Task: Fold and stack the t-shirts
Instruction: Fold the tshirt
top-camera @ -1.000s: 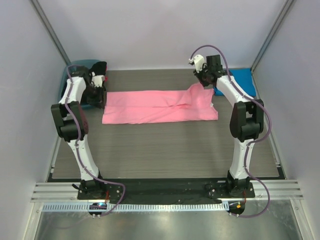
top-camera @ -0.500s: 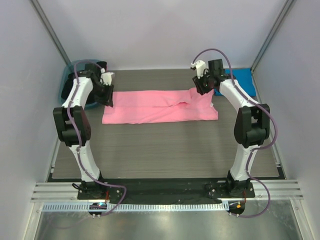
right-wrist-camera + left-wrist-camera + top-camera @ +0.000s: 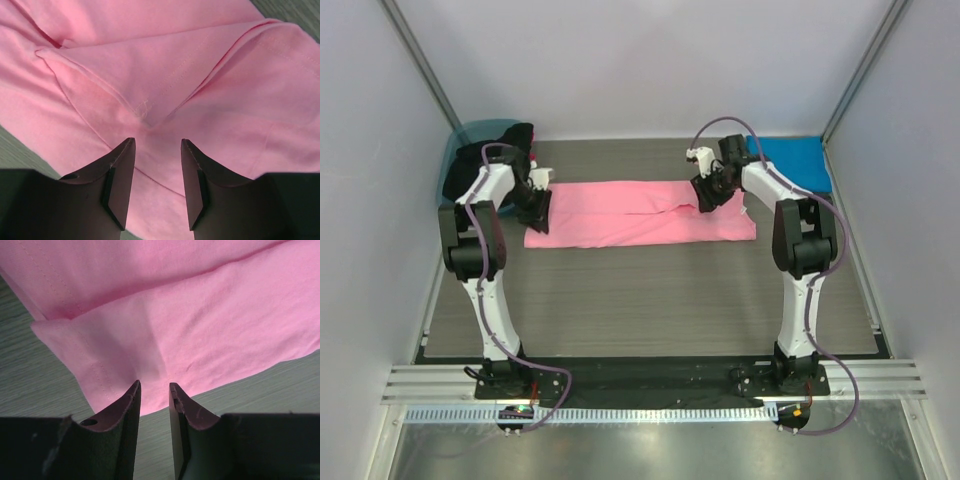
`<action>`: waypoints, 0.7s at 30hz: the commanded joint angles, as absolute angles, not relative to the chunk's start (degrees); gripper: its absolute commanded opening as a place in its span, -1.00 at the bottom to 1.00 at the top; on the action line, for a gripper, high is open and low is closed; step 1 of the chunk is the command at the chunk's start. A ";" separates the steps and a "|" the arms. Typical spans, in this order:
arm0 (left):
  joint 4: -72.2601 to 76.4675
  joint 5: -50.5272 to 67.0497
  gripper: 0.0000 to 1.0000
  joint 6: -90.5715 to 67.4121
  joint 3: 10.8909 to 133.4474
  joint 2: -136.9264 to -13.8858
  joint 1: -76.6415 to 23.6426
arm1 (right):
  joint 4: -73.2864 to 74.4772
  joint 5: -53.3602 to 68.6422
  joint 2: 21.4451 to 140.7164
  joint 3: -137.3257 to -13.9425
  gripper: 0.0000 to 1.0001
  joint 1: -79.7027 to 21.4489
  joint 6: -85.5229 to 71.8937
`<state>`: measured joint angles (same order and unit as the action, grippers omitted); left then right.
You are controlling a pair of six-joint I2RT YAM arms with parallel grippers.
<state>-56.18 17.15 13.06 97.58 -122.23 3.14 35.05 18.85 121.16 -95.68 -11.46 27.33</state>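
Left gripper (image 3: 155, 385) and right gripper (image 3: 158, 141) hung open just over the pink t-shirt (image 3: 630, 215); I figured pinching for the fold came next.

Teal tub (image 3: 467, 134), dark cloth (image 3: 503, 140) inside

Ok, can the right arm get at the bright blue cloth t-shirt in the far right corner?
Likely yes: the blue t-shirt lies uncovered close by; the right gripper, open over the pink t-shirt, holds nothing.
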 commanded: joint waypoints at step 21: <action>-54.58 15.21 -0.40 13.71 95.71 -123.31 3.34 | 38.23 23.64 127.70 -106.26 -0.86 -12.30 26.89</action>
